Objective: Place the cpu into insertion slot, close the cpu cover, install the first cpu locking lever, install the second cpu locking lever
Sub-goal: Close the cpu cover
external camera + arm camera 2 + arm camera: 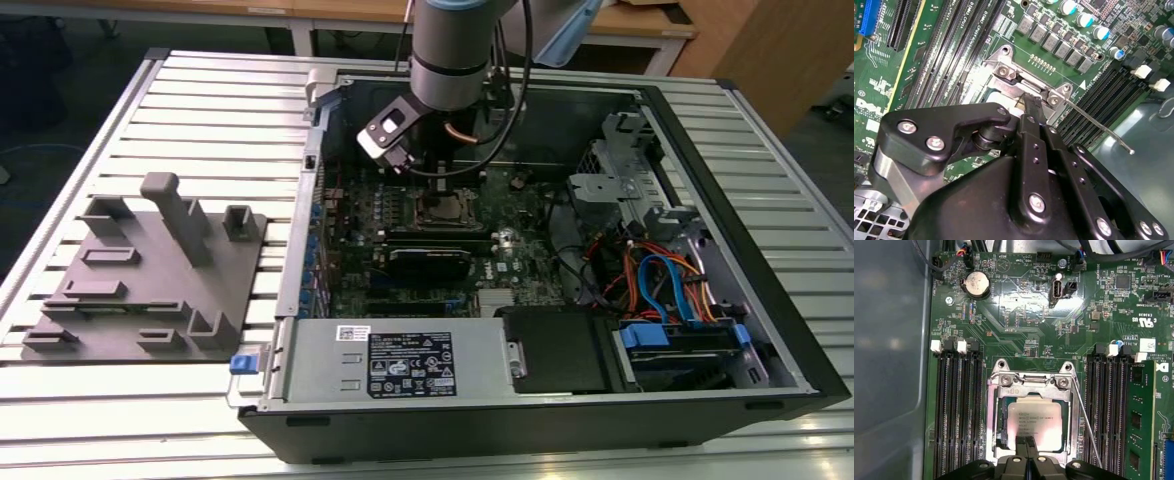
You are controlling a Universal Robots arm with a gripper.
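The cpu [1035, 422], a square chip with a silver-grey top, lies flat in the insertion slot [1000, 426] on the green board. The silver cpu cover [1031, 390] lies down around it, framing the chip. My gripper [1027, 445] is shut with nothing between its fingers, its tips at the chip's edge on the side away from the cover's hinge. A thin locking lever [1088, 427] runs slanted beside the socket; in the second wrist view this lever [1099, 126] sticks up off the board, past the gripper [1032, 104]. In the exterior view the gripper [438, 185] hangs over the cpu [445, 208].
Long black memory slots [956, 410] flank the socket on both sides. The open computer case [747, 250] holds cables and drive bays on the exterior view's right. A grey fixture block [147, 280] sits on the slatted table at the exterior view's left.
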